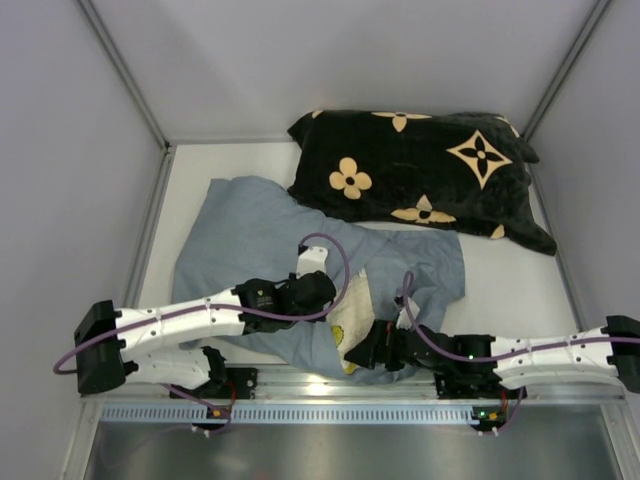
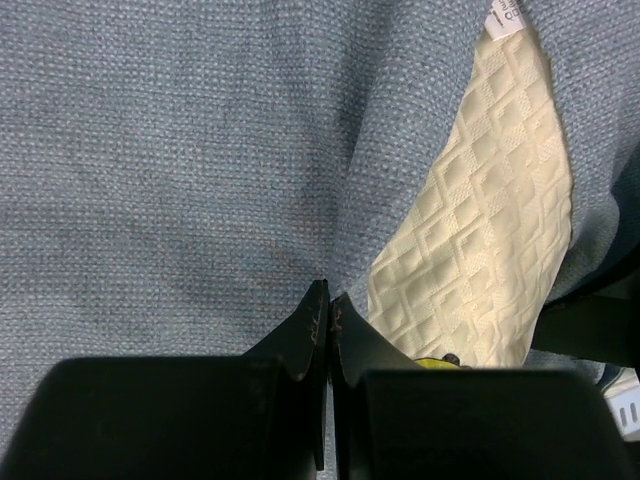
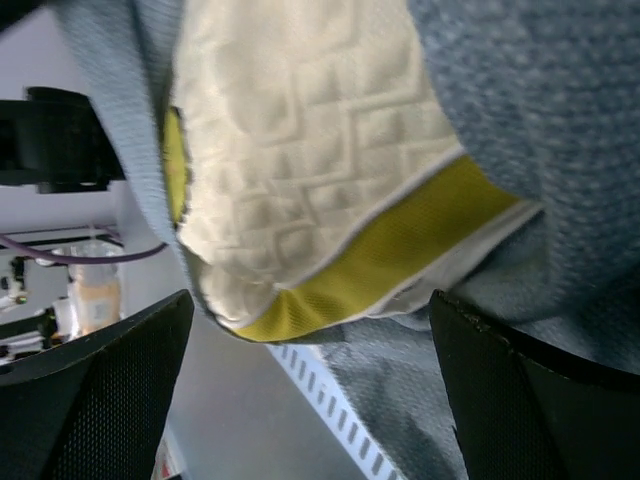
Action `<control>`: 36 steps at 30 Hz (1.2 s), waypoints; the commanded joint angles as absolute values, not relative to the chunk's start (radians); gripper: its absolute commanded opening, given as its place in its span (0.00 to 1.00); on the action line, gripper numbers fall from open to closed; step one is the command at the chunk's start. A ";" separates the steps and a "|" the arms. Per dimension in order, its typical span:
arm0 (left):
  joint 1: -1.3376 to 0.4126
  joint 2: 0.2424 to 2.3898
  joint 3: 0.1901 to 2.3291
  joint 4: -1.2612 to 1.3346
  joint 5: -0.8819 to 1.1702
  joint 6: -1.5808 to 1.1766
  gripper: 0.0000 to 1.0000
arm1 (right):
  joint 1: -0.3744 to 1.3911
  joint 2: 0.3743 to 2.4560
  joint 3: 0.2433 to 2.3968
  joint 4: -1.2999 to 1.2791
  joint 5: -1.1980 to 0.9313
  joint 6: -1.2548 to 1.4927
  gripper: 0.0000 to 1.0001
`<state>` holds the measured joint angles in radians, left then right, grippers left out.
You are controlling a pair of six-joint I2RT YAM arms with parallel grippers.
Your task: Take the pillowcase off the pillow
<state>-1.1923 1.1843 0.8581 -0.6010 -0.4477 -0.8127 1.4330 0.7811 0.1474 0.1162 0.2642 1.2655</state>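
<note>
The grey-blue pillowcase [image 1: 250,235] lies spread on the table with its opening toward the near edge. The cream knit pillow [image 1: 352,312] shows through that opening. My left gripper [image 1: 325,290] rests on the opening's left edge. In the left wrist view it [image 2: 328,292] is shut, tips pinching the pillowcase [image 2: 180,150] edge beside the pillow [image 2: 480,240] and its white tag [image 2: 510,12]. My right gripper [image 1: 362,352] is at the pillow's near corner. In the right wrist view it [image 3: 315,390] is open wide, just short of the pillow [image 3: 300,130] corner with yellow-green piping [image 3: 400,250], the pillowcase [image 3: 540,100] around it.
A black cushion with tan flower motifs [image 1: 420,170] lies at the back right, overlapping the pillowcase's far edge. A slotted metal rail [image 1: 300,412] runs along the table's near edge, right below the pillow corner. White walls enclose the left, right and back.
</note>
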 commanded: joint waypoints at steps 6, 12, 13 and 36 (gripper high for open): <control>-1.189 1.140 0.824 -0.558 -0.434 -0.838 0.00 | 1.445 0.779 0.137 0.337 0.340 1.318 0.97; -1.189 1.111 0.796 -0.560 -0.426 -0.856 0.00 | 1.430 0.883 0.164 0.336 0.400 1.388 0.99; -1.189 1.101 0.792 -0.558 -0.423 -0.857 0.00 | 1.430 0.900 0.185 0.296 0.402 1.393 0.99; -1.198 1.043 0.773 -0.563 -0.390 -0.865 0.00 | 1.431 1.228 0.245 0.518 0.482 1.434 0.83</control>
